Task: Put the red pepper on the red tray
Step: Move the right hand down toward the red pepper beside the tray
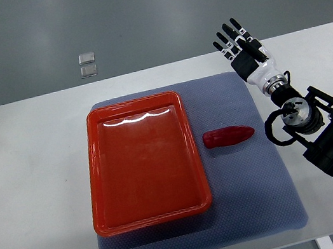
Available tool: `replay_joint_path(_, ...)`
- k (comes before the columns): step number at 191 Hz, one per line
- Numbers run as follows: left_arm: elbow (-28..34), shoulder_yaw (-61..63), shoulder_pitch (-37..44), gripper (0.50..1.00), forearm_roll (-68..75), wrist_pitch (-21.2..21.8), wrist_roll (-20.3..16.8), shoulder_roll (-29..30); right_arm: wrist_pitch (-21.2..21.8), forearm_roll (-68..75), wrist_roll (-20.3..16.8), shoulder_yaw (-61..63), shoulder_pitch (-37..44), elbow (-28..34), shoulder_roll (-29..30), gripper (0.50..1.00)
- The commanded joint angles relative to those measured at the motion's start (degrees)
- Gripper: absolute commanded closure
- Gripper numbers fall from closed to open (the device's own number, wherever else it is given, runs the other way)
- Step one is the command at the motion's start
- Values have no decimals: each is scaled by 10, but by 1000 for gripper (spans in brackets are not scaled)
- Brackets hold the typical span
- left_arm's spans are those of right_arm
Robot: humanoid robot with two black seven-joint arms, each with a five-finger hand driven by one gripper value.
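I saw the pepper point(228, 136) lying on the blue mat point(251, 200), just right of the red tray point(152, 217). My right hand point(242, 46) hovered beyond it, fingers point(227, 31) spread, holding nothing.

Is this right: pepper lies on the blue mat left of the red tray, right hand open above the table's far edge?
Not quite. The red pepper lies on the blue mat to the right of the red tray, not left. The top view shows it. The rest holds: the right hand is open at the table's far edge.
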Motion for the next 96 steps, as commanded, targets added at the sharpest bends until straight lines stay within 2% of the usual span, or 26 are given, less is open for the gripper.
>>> replay_joint_path(1,0,0,0,500,0,0,0,0,0,0,0,0,0,0,0,585)
replay_joint_path(50,0,-2,0,500,-2,0,0,0,7,-8,-2,-12,9,2,-7,585)
replay_joint_path(77,1,-1,0,500,-1,0,0,0,10,-68,-29,-52,47,3,-56,585)
replay_joint_path(96,1,-1,-2,500,-1,0,0,0,47,-150,-53,-124,93,11,-115,585)
